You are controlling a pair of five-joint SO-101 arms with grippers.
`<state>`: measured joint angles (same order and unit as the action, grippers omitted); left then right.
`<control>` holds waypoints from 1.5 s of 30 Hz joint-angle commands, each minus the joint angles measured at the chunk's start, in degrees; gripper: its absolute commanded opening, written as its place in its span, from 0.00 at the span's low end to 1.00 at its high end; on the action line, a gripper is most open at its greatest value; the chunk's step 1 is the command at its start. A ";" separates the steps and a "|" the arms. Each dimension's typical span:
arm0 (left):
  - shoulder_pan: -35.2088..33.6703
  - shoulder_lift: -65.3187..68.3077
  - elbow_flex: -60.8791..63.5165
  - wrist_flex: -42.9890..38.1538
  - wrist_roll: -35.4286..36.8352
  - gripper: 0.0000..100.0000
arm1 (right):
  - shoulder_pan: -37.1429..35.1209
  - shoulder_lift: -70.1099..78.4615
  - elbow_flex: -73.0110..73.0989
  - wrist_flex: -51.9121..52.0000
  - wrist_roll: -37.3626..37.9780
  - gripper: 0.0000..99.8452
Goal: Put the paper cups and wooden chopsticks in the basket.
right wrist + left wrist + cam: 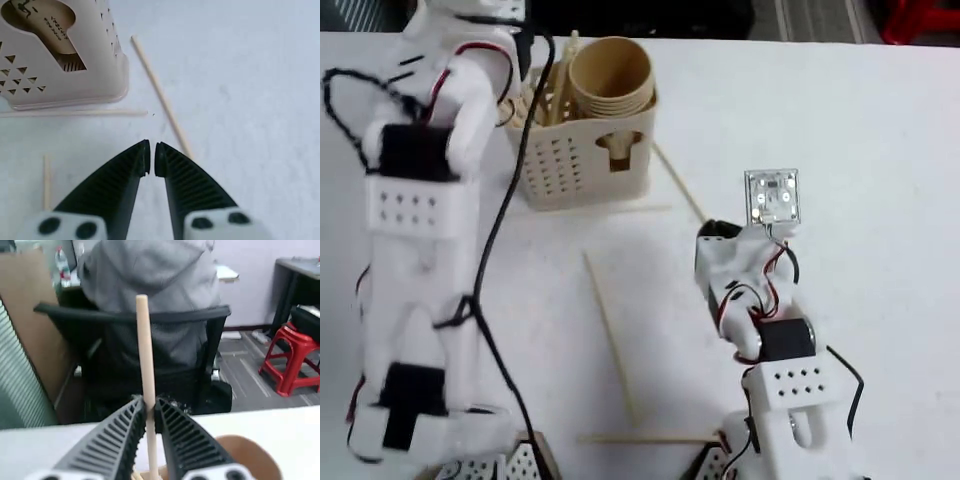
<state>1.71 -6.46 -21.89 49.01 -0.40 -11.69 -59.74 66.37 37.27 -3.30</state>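
Your paper cups [610,75] sit stacked in the basket [585,165]. Your left gripper [150,407] pinches one wooden chopstick [145,360] upright by the cups. Loose chopsticks [610,335] lie on the table [880,130] near the basket. Your right gripper [151,152] hangs over them, jaws closed on nothing.

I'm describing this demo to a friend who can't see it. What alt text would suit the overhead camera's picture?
A beige perforated basket at the back of a white table holds stacked paper cups and some wooden chopsticks, with the left arm above its left side. Four loose chopsticks lie on the table in front, beside the right arm.
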 commanded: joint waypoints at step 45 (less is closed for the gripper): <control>17.54 -9.36 52.48 20.40 2.37 0.18 | 14.11 -1.10 2.64 -14.11 -5.54 0.03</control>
<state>19.03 -13.49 21.63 78.99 1.45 1.41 -59.82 69.54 24.26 -8.48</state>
